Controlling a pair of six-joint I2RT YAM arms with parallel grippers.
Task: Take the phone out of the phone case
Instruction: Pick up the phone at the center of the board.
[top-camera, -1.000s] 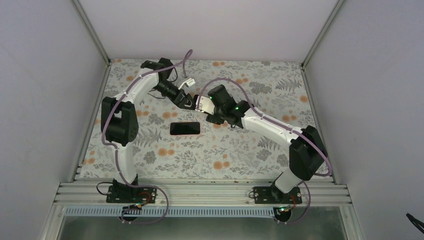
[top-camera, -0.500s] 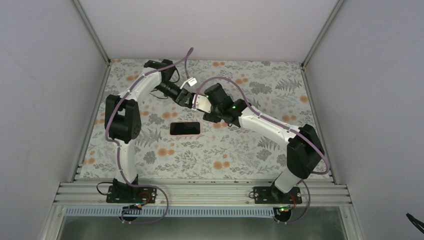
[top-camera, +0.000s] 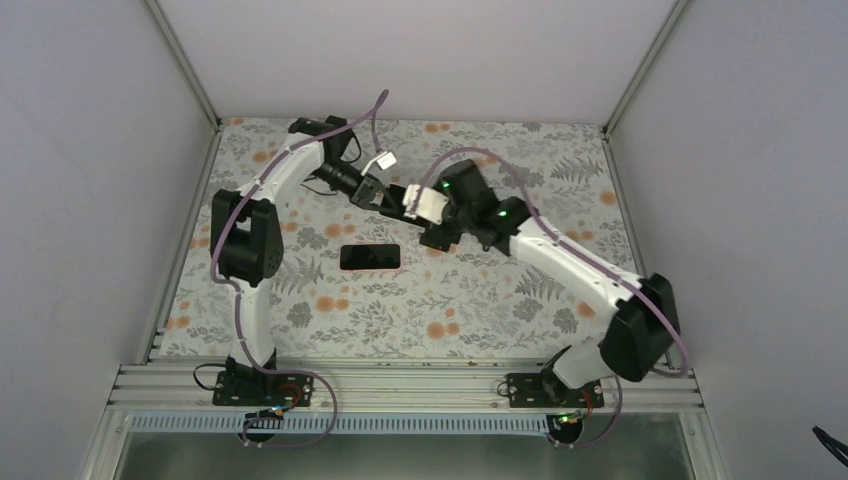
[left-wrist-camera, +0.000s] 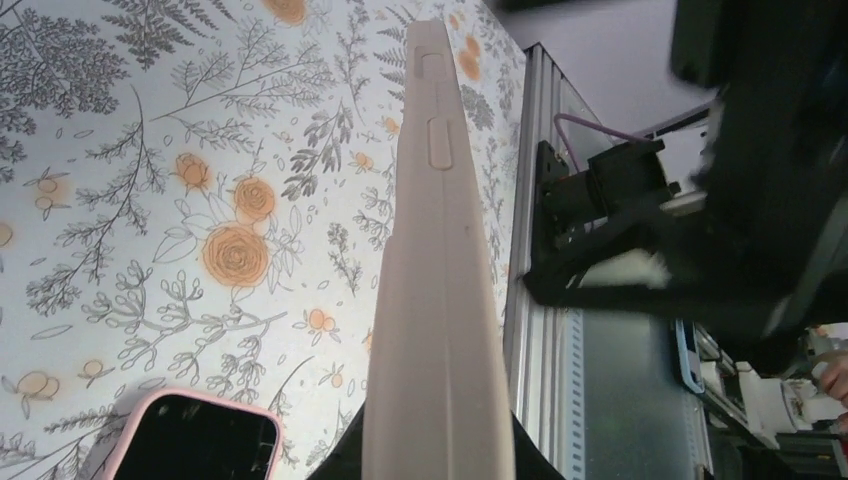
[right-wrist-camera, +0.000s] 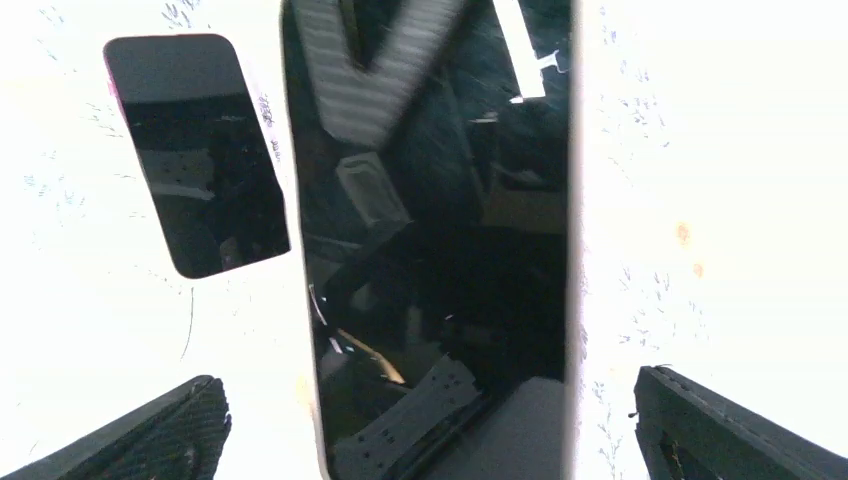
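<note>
Since one second ago, the left end effector (top-camera: 398, 194) has closed on the beige phone case (top-camera: 424, 200) and the right end effector (top-camera: 438, 214) has let go.

Top view: the case is held above the floral surface (top-camera: 450, 310). A second phone (top-camera: 370, 257) lies flat there.

Left wrist: the case (left-wrist-camera: 440, 280) is seen edge-on, clamped.

Right wrist: fingers (right-wrist-camera: 150, 430) stand wide apart, flanking the phone (right-wrist-camera: 440, 250), which sits in its case.

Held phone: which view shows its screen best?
Right wrist: the held phone faces that camera, its dark screen filling the middle of the frame. Left wrist shows only the case edge-on, pale, with its side buttons. Top external shows just a small dark patch, too small to read.
</note>
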